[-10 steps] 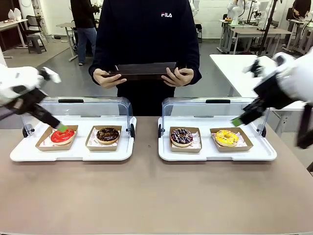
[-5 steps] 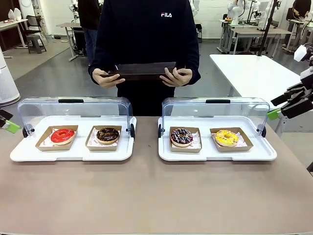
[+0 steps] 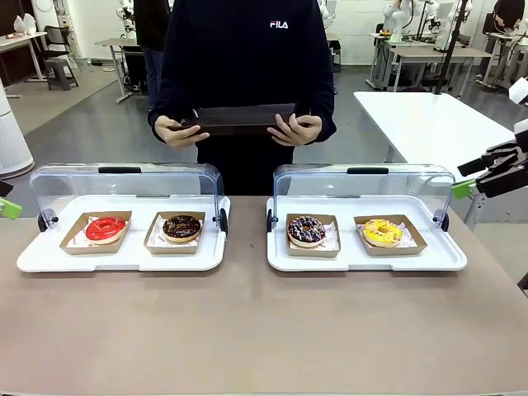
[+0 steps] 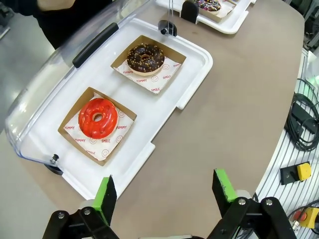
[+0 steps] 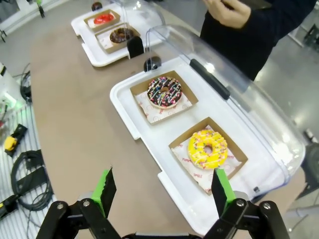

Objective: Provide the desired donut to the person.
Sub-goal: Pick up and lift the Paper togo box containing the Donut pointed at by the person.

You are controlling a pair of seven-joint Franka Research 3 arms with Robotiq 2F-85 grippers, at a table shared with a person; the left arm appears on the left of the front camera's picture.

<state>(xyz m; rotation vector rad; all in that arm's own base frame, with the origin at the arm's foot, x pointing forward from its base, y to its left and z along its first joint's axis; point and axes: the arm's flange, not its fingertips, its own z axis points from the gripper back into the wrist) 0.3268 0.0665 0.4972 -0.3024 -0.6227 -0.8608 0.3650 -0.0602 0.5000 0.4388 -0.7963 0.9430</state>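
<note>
Four donuts lie in brown paper boxes: a red one point(image 3: 106, 228) and a chocolate one point(image 3: 181, 226) on the left white tray point(image 3: 124, 261), a sprinkled chocolate one point(image 3: 306, 230) and a yellow one point(image 3: 383, 232) on the right tray point(image 3: 363, 262). Which of them is the desired donut I cannot tell. The person point(image 3: 247, 66) stands across the table and holds a dark tray point(image 3: 239, 120) in both hands. My left gripper point(image 4: 164, 194) hangs open, high off the left tray's outer end. My right gripper point(image 5: 163, 191) is open too, above the right tray's outer end, and holds nothing.
Both trays have clear domed lids point(image 3: 128, 177) swung open toward the person, with black handles. The brown tabletop point(image 3: 247, 330) in front of the trays is bare. A white table point(image 3: 421, 124) stands at the back right. Cables and a control box point(image 4: 296, 172) lie beside the table.
Both arms have pulled back from over the outer donuts to the table's left and right sides. Their jaws stay open. The person and the donuts have not moved.
</note>
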